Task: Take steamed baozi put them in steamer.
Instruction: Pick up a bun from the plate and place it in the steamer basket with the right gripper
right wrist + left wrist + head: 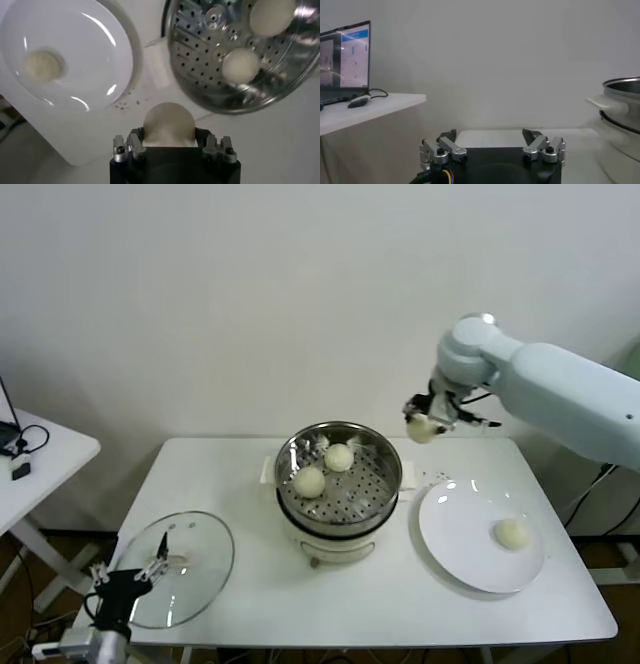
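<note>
Right claw (424, 425) clenched on one baozi (168, 124), held high in the air, to the right of the steamer (385, 459) and beyond the far edge of the plate (450, 554). The wrist view shows the bun seated between the jaws, bulging out past them; the steamer rim is off to one side, not beneath it.

Two baozi already in the steamer basket: one at far centre (339, 457), one nearer and to the left (310, 480). Fourth baozi (511, 533) sits on the right part of the plate. Steamer stands mid-table (300, 604).

Left claw (492, 147) is low at the near left corner, by the glass lid (200, 569); jaws spread apart, holding nothing. Idle.

Risks, judged:
- Soft dough: grip could dent it, or it could stick to a pad on release.
- Release before the bun is over the basket: it falls to the table or strikes the rim.
- Dropping from this height: bounce or roll against the two seated buns.
- Free floor lies near-right in the basket; aim there.
</note>
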{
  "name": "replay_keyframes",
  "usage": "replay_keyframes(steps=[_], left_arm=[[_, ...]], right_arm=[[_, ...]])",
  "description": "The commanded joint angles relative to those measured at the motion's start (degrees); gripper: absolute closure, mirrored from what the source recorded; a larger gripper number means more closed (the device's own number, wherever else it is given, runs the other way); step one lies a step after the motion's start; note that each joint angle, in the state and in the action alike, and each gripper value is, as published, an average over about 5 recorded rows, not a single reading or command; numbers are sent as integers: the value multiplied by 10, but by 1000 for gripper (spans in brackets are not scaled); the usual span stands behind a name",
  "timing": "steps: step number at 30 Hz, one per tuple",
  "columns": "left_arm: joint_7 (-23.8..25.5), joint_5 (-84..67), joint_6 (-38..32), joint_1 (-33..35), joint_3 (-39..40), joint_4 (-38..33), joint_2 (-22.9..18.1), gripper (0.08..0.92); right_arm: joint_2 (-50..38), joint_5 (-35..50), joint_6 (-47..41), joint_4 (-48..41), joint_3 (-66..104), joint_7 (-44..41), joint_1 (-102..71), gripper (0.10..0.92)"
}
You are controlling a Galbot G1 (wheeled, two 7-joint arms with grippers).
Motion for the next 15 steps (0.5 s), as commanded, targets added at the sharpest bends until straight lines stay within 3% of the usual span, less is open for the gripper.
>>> replay_keyframes(steps=[1, 15], left_arm=[[-1, -3, 5, 2, -5, -3, 5, 177], [-2, -6, 19, 2, -6, -7, 15, 177]], right_arm=[[116, -27, 33, 34, -15, -2, -7, 355], [140, -8, 46, 38, -46, -1, -52, 354]])
